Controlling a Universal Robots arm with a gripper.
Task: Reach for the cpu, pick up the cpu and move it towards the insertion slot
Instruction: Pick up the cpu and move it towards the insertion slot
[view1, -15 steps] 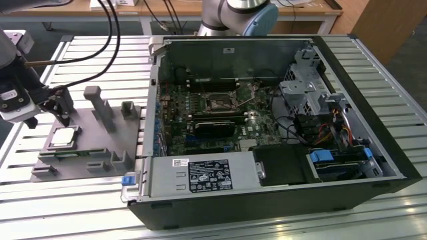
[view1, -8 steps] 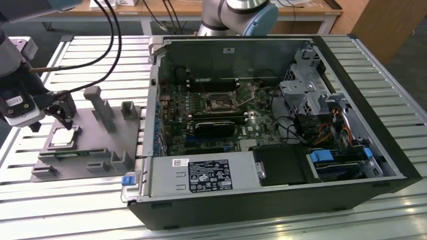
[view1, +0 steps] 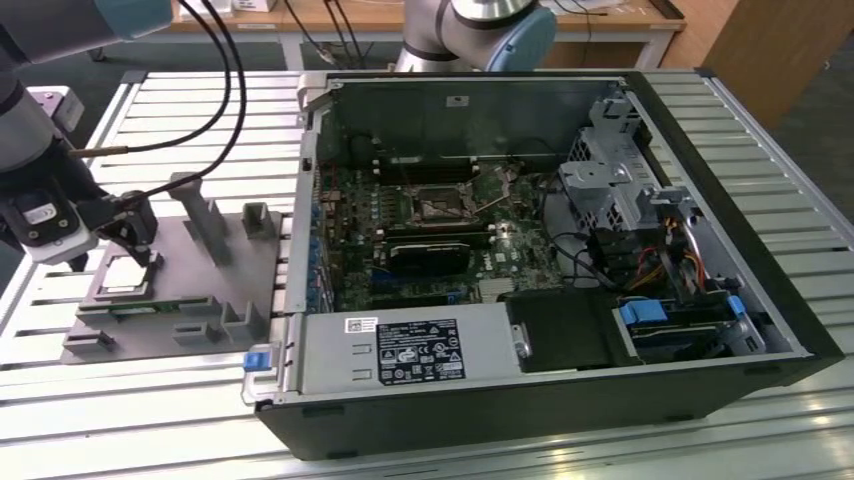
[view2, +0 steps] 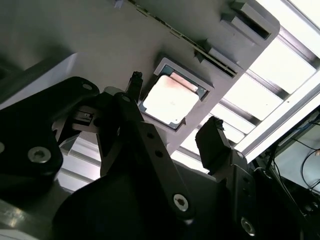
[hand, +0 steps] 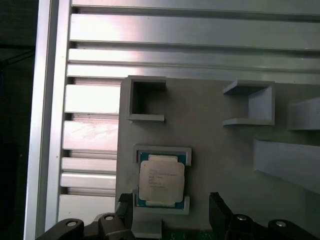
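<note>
The gripper (hand: 171, 212) is spread, with one finger on either side of the cpu (hand: 161, 180); contact cannot be told. The cpu is seated in a grey fixture (view1: 200, 300) on a slatted aluminium table (view1: 747, 430). The insertion slot (view1: 437, 205) is located inside the open case (view1: 534, 400), well apart. A wooden desk (view1: 360, 15) is seen behind.

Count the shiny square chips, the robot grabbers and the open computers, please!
Small flat silvery square cpu: 1
Black two-fingered gripper: 1
Black open metal computer case: 1
Total: 3
</note>
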